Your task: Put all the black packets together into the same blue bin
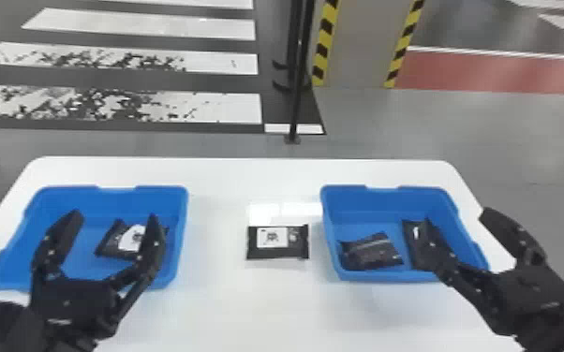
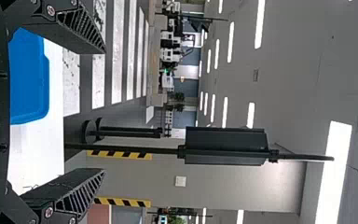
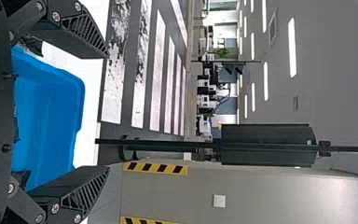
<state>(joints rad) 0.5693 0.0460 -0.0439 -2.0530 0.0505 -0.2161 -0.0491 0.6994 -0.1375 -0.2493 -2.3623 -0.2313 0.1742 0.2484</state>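
Now poising left hand (image 1: 115, 215) and right hand (image 1: 454, 217) with fingers apart, likely for packet-gripping room, midway black packet (image 1: 278, 242) untouched.

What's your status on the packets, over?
Left hand, right hand open, empty. Middle packet on table, one packet in left bin, two packets in right bin. Nothing seen blocking.

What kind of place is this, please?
Probably a robot lab or test hall: a white work table, crosswalk-like stripes on the floor, and yellow-black hazard tape.
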